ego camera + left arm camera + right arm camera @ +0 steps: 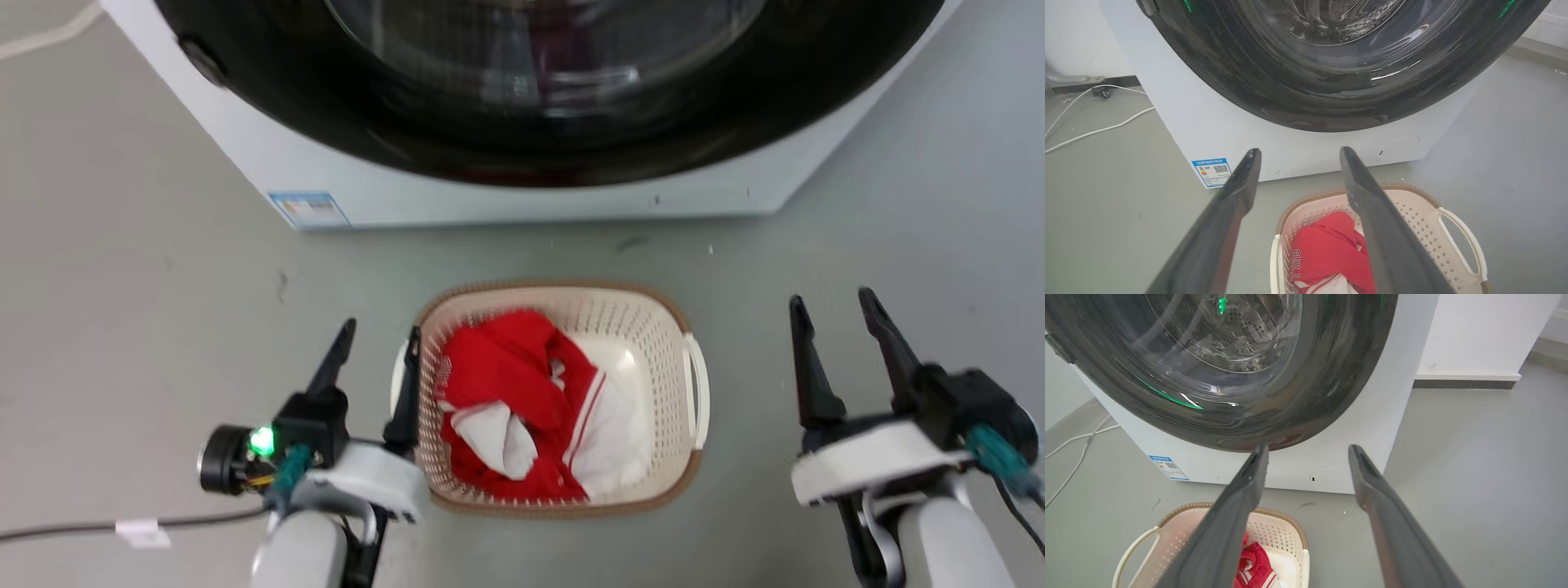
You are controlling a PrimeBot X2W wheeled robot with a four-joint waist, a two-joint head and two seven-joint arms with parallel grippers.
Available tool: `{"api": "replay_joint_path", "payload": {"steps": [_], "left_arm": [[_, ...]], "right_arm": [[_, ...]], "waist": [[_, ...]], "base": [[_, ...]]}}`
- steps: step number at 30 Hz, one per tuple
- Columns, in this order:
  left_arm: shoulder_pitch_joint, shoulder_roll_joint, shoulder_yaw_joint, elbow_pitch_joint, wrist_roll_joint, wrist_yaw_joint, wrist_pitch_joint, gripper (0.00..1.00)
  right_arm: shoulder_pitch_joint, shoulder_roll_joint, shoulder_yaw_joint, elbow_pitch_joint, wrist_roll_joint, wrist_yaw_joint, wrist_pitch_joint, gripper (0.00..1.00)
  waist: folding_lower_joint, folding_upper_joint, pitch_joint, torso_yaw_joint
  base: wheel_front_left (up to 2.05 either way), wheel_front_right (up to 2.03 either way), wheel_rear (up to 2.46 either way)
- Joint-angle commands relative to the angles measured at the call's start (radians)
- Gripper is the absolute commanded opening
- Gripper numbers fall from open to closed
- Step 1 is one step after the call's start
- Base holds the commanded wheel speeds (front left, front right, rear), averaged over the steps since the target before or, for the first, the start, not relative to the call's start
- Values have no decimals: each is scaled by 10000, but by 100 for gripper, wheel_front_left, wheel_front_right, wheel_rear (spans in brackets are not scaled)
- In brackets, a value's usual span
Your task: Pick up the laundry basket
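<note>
Both pointing forward, left end effector point(383, 327) wide beside laundry basket point(629, 314), right end effector point(831, 296) wide, apart from it

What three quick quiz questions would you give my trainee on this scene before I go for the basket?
1. Multiple choice: what lies in the laundry basket? A) blue towels B) red and white clothing C) nothing
2. True or false: the left gripper is shut on a basket handle.
3. Fill in: the basket stands on the floor in front of the ___.

Key: 1 B. 2 False: its jaws stand open at the basket's left side. 3 washing machine.
</note>
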Motion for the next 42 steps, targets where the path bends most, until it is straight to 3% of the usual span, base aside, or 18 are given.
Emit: {"api": "replay_joint_path", "payload": {"steps": [1,7,14,20,25,35,42], "left_arm": [[-492,139,128,447,9,-70,-26,100],[-1656,477,243,1918,164,-212,-26,100],[-3099,875,192,4228,334,-323,-26,100],[-4258,929,79,6090,205,-586,46,100],[-5150,940,-210,7281,173,-774,223,100],[-6570,974,-928,8855,-53,-1010,1289,100],[-7218,868,-2444,9271,-1272,-1023,2491,100]], "right_arm": [[-455,-11,100,322,80,-3,98,100],[-1446,-8,345,1527,347,-5,392,100],[-2785,-12,660,3816,962,-5,887,100],[-4051,-5,1115,5655,1906,-5,1230,100],[-5190,-6,1407,7214,2024,-5,1383,100],[-7043,-9,2355,9528,2293,-5,2204,100],[-8094,-6,2958,11128,2863,-5,3570,100]], "waist": [[-1,0,1027,-267],[-1,0,1805,-430],[-1,0,2747,-575],[-1,0,3341,-555],[-1,0,3708,-464],[-1,0,4229,-250],[-1,0,4551,-76]], "base": [[0,0,0],[0,0,0],[0,0,0],[0,0,0],[0,0,0],[0,0,0],[0,0,0]]}}
